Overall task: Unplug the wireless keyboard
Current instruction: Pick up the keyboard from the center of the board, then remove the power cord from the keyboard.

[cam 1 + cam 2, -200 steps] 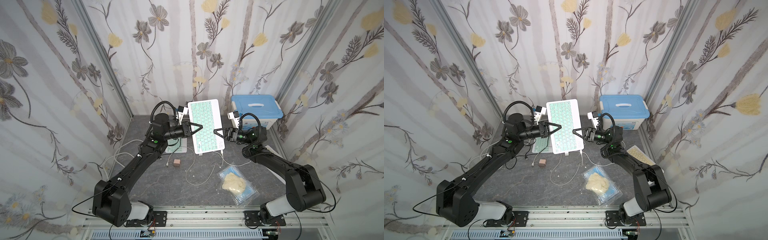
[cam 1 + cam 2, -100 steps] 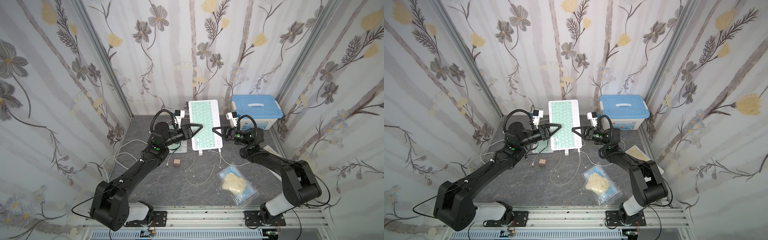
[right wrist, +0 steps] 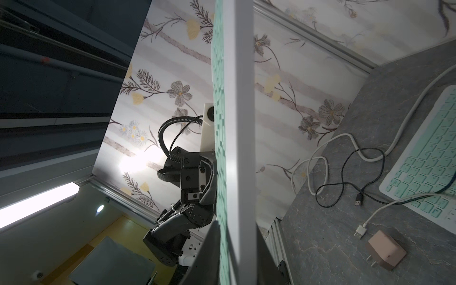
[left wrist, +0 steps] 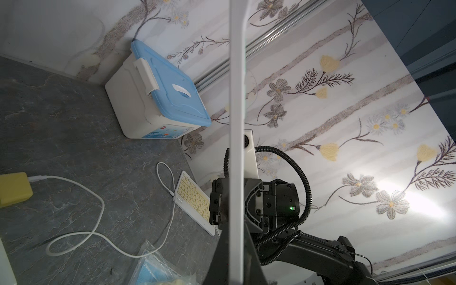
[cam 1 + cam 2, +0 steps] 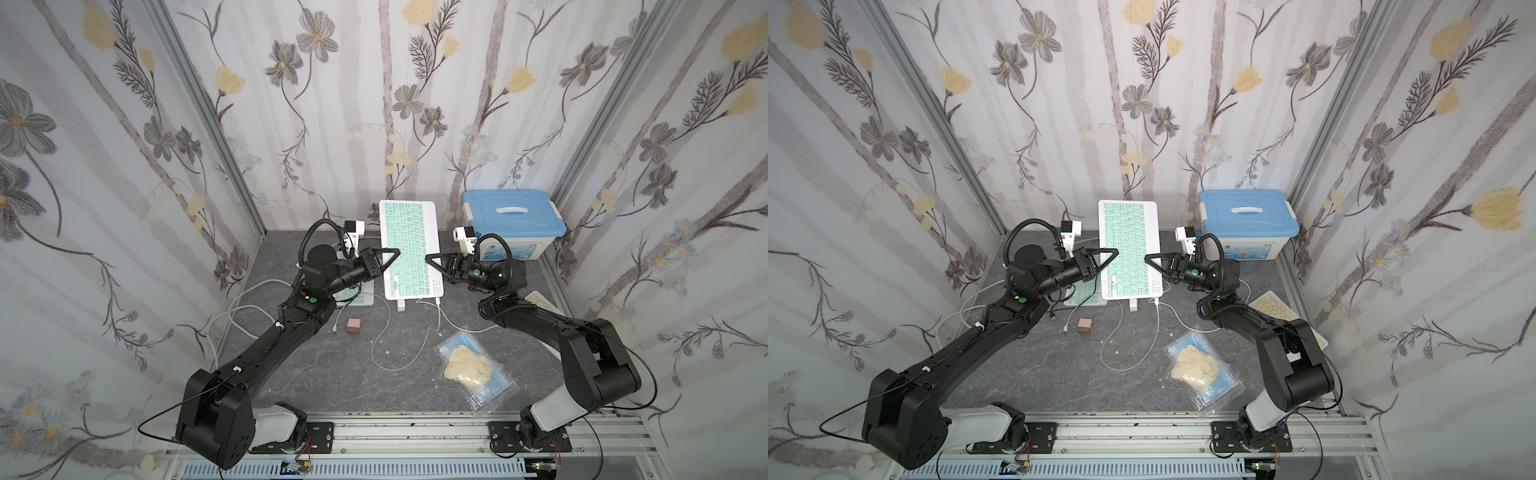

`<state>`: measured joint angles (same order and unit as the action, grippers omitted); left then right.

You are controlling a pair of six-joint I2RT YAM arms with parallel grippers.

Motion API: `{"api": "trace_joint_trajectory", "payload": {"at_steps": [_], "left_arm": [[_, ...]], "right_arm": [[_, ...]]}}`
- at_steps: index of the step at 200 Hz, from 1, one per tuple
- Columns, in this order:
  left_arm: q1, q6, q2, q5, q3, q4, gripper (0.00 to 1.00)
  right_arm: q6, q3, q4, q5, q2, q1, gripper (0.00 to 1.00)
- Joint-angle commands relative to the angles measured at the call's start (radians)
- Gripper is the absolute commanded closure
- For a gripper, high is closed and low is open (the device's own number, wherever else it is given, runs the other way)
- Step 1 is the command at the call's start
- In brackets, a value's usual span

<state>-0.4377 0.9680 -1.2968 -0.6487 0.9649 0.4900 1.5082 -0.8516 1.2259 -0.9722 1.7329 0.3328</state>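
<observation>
1. Between papered walls (image 5: 124,166), the grey table (image 5: 332,374) carried everything else.
2. At the table's back right corner stood a blue-lidded box (image 5: 513,212), closed.
3. Above the middle of the back edge, clear of the table, the keyboard (image 5: 409,249) hung with its green keys facing up and its long sides toward the two claws. Both wrist views showed it edge-on.
4. Near the front right corner lay a clear bag (image 5: 473,370) with something pale and crumpled inside.
5. Along the right edge a yellow keyboard (image 5: 1273,307) lay flat.
6. Toward the left edge, just beside the raised one, a second keyboard (image 3: 424,153) with green keys also lay flat.
7. The left claw (image 5: 394,252) was clamped on the keyboard's left long side, its jaws pressed to either face.
8. The right claw (image 5: 429,258) had its jaws on either face of the right long side. Whether they pressed the keyboard or stood just off it could not be told.
9. A white cable (image 5: 439,320) met the keyboard's near edge by its right corner and dropped to the table. Whether its plug was fully seated was too small to tell.
10. Near the table's middle sat a pink charger (image 5: 353,325), with a loose USB plug (image 5: 334,331) just beside it.
</observation>
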Motion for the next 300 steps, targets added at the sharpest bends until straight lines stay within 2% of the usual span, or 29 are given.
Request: {"api": "trace_joint_trajectory", "payload": {"at_steps": [1,20,46,59,77,111,130,163,229,300], "left_arm": [[0.005,-0.002,-0.001,0.099,0.009,0.028,1.0],[0.008,0.014,0.005,0.15,0.006,0.047,1.0],[0.013,0.039,0.02,0.229,0.0,0.05,1.0],[0.018,0.079,0.022,0.256,-0.011,0.07,1.0],[0.023,0.129,0.023,0.281,-0.019,0.084,1.0],[0.027,0.183,0.031,0.309,-0.024,0.062,1.0],[0.027,0.208,0.034,0.318,-0.027,0.069,1.0],[0.028,0.239,0.031,0.304,-0.023,0.08,1.0],[0.032,0.249,0.026,0.28,-0.039,0.08,1.0],[0.033,0.238,0.015,0.262,-0.04,0.092,1.0]], "right_arm": [[-0.112,0.0,-0.14,0.079,-0.043,-0.001,0.47],[-0.181,0.018,-0.208,0.092,-0.089,-0.009,0.34],[-0.207,0.08,-0.206,0.108,-0.131,-0.024,0.3],[-0.224,0.106,-0.193,0.107,-0.163,-0.023,0.34],[-0.245,0.165,-0.162,0.106,-0.182,-0.017,0.44],[-0.246,0.222,-0.086,0.113,-0.22,-0.009,0.46],[-0.235,0.234,-0.077,0.146,-0.231,0.006,0.56],[-0.218,0.229,-0.039,0.166,-0.207,0.03,0.57],[-0.096,0.218,0.112,0.142,-0.109,0.033,0.68],[-0.071,0.198,0.065,0.144,-0.09,0.033,0.78]]}}
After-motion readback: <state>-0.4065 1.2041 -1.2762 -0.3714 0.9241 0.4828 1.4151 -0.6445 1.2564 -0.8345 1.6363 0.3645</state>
